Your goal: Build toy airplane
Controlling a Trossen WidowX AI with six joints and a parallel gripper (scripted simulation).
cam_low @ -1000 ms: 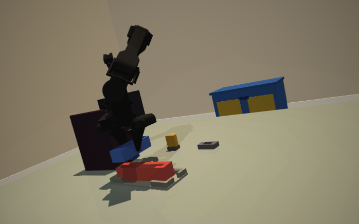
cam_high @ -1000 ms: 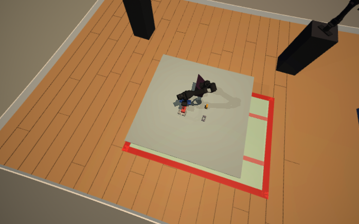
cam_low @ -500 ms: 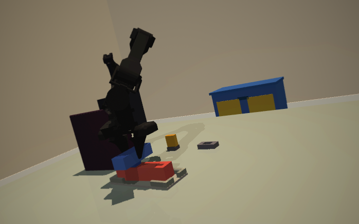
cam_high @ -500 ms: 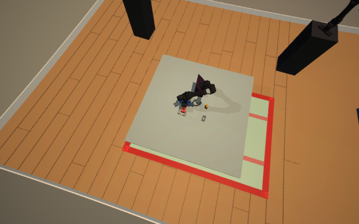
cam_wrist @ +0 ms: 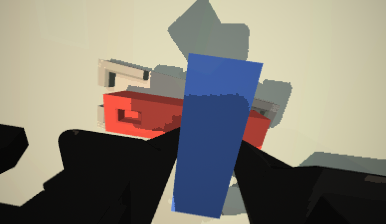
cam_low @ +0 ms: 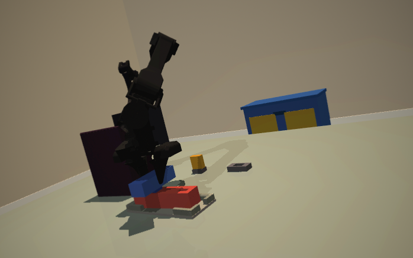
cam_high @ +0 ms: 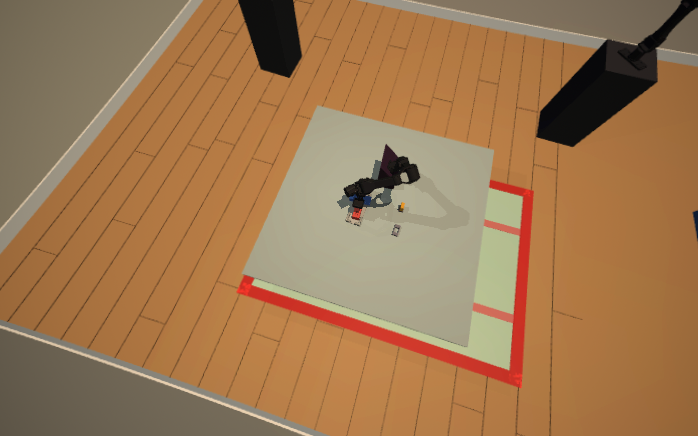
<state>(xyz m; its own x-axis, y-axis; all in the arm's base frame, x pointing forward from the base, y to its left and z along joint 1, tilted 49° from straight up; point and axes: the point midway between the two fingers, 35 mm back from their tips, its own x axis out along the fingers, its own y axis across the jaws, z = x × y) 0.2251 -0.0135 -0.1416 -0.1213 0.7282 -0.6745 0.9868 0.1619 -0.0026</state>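
Observation:
The red fuselage (cam_high: 356, 213) (cam_low: 186, 199) (cam_wrist: 161, 117) lies in the pale jig cradle (cam_low: 186, 211) (cam_wrist: 126, 70) and looks level. The small socket near one end shows empty. My gripper (cam_low: 152, 179) (cam_wrist: 205, 135) is shut on the blue wing (cam_high: 365, 200) (cam_low: 144, 189) (cam_wrist: 216, 165), which lies crosswise over the fuselage's other part. The wing's tab and the wing socket are hidden, and I cannot tell whether wing and fuselage touch. The orange tail fin (cam_high: 402, 205) (cam_low: 197, 161) stands upright in a small dark holder (cam_low: 199, 171), apart from the jig.
A grey slotted block (cam_high: 396, 230) (cam_low: 239, 167) lies beyond the jig, near the tail fin, with its slot empty. A tall dark panel (cam_low: 105, 163) stands behind the arm. A blue cabinet with yellow doors (cam_low: 263, 124) stands far off.

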